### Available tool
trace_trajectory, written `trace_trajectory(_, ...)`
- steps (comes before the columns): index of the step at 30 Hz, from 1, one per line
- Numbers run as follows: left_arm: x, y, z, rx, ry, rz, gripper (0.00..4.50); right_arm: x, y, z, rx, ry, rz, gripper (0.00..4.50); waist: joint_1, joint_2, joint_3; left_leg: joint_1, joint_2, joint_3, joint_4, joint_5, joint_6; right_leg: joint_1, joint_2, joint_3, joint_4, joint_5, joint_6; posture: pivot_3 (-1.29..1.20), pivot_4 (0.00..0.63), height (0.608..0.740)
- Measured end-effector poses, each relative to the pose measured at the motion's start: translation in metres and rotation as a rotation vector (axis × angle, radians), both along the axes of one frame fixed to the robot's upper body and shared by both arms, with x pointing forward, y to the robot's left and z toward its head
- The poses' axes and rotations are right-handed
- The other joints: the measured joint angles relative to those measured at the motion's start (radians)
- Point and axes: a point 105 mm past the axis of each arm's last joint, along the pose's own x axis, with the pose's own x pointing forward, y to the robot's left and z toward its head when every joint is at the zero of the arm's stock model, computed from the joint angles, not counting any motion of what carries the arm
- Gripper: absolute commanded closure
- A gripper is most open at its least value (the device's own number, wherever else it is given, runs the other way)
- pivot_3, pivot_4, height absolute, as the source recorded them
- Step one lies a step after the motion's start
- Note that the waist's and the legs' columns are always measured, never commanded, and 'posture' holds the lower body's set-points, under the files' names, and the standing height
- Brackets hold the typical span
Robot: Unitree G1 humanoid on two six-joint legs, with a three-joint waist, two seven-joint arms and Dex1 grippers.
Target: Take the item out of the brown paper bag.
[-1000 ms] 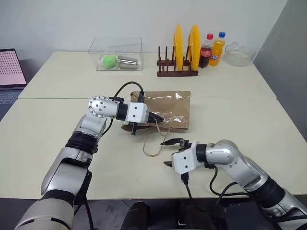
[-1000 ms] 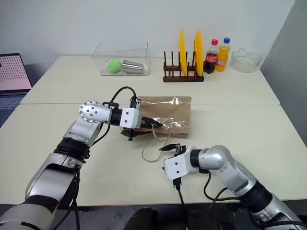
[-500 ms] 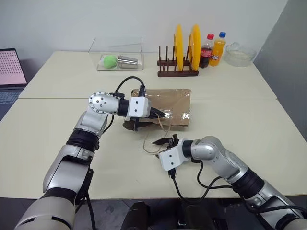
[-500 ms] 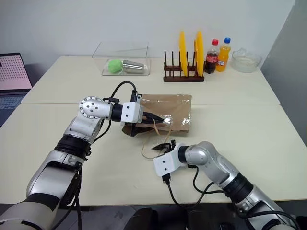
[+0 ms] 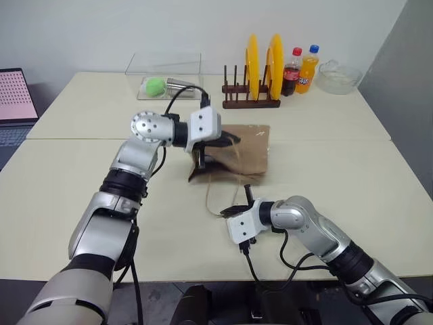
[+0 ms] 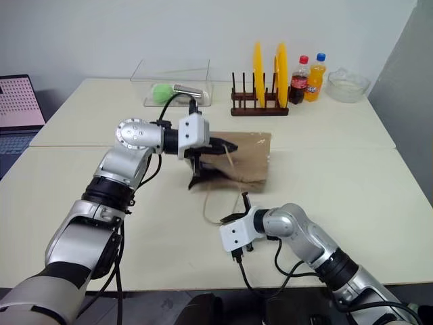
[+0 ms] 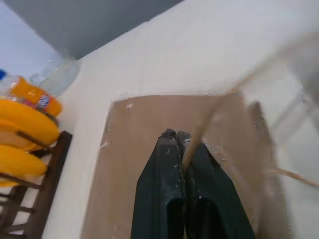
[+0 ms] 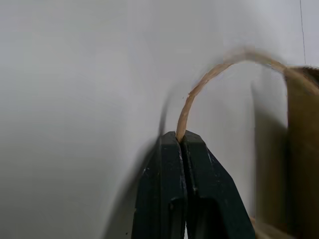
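Observation:
The brown paper bag [image 5: 252, 150] lies flat on the table in front of the plate rack, its mouth towards my left arm. Above that end my left gripper [image 5: 233, 141] is shut on the upper cord handle [image 7: 199, 132] and holds the top edge of the bag raised. My right gripper [image 5: 247, 192] sits near the table's front, shut on the lower handle loop [image 8: 199, 89], which trails from the bag to the fingers. The item is hidden inside the bag.
At the back stand a clear plastic box [image 5: 166, 81] with a green ball and a metal cup, a wooden rack [image 5: 252, 101] with two yellow plates, two soda bottles [image 5: 300, 70] and a glass bowl [image 5: 336, 76]. A laptop [image 5: 13, 95] is at far left.
My right gripper went from open to shut on the lower handle loop. My left gripper rose with the upper handle, pulling the bag's mouth edge off the table.

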Motion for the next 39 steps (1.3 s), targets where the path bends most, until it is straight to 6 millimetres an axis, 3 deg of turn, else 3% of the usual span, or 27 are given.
trace_trajectory(4,0.011,-0.001,0.041,-0.083,-0.027,0.071,4.50,-0.003,0.000,-0.002,0.001,0.000,0.009,4.45,0.000,0.000,0.000,0.000,0.000,0.000,0.000,0.000,0.000,0.000,0.000,0.001,0.000,-0.003,0.004,0.00,0.150,0.740)
trace_trajectory(6,0.014,0.001,0.050,-0.113,-0.027,0.096,4.50,-0.003,0.000,-0.002,0.003,0.001,0.010,4.45,-0.002,0.000,0.000,0.001,0.000,0.001,0.000,0.000,0.000,0.000,0.000,0.001,0.000,-0.003,0.004,0.00,0.150,0.740)
trace_trajectory(10,0.016,0.004,0.048,-0.116,0.003,0.108,4.50,-0.003,-0.001,-0.001,0.027,0.020,-0.017,4.45,-0.002,0.000,0.000,0.001,0.000,0.000,0.000,0.000,-0.001,0.000,0.000,0.001,0.000,-0.002,0.004,0.00,0.150,0.740)
trace_trajectory(13,0.012,0.006,0.047,-0.118,0.032,0.080,4.50,-0.001,-0.003,0.001,0.046,0.028,-0.042,3.92,-0.002,0.000,0.000,0.001,0.000,0.001,0.000,0.001,-0.002,0.000,0.000,0.001,0.000,-0.002,0.004,0.00,0.150,0.740)
trace_trajectory(16,0.003,0.010,0.038,-0.111,0.075,0.042,4.50,0.000,-0.007,0.007,0.063,0.027,-0.069,2.90,-0.002,0.000,0.000,0.000,0.000,0.000,0.000,0.001,-0.002,0.000,0.000,0.001,0.000,-0.002,0.004,0.00,0.150,0.740)
trace_trajectory(18,-0.001,0.013,0.033,-0.100,0.102,0.027,4.50,0.000,-0.011,0.012,0.082,0.076,-0.106,2.90,-0.002,0.000,0.000,0.000,0.000,0.000,0.000,0.001,-0.002,0.000,-0.001,0.001,0.000,-0.002,0.003,0.00,0.150,0.740)
trace_trajectory(27,-0.006,0.017,0.035,-0.124,0.138,0.023,4.50,-0.023,-0.049,0.086,0.262,0.377,-0.170,2.90,0.001,0.000,0.000,-0.001,-0.001,-0.002,0.001,0.000,0.000,0.000,-0.001,-0.001,0.000,-0.002,0.004,0.00,0.150,0.740)
trace_trajectory(32,-0.005,0.016,0.034,-0.132,0.155,0.026,4.50,-0.005,-0.022,0.129,0.414,0.293,-0.149,2.90,-0.018,0.000,0.000,0.000,0.000,-0.002,0.000,0.000,0.000,0.000,-0.001,-0.001,0.001,-0.002,0.004,0.00,0.150,0.740)
trace_trajectory(34,-0.005,0.015,0.035,-0.135,0.154,0.024,4.50,0.015,-0.008,0.122,0.399,0.246,-0.195,2.90,-0.020,0.000,0.000,0.000,0.000,-0.001,0.000,0.000,-0.001,-0.001,-0.001,-0.001,0.001,-0.002,0.004,0.00,0.150,0.740)
trace_trajectory(37,-0.005,0.016,0.037,-0.138,0.152,0.028,4.50,0.034,0.004,0.102,0.353,0.219,-0.253,2.26,-0.020,0.000,0.000,-0.002,-0.001,0.000,0.000,0.001,-0.001,-0.002,-0.001,0.000,0.001,0.001,-0.001,0.00,0.150,0.740)
trace_trajectory(39,-0.004,0.016,0.038,-0.144,0.150,0.030,4.50,0.052,0.012,0.087,0.284,0.157,-0.285,1.59,-0.020,0.000,0.000,-0.002,-0.001,0.000,0.000,0.001,-0.002,-0.003,-0.002,0.001,0.001,0.001,-0.001,0.00,0.150,0.740)
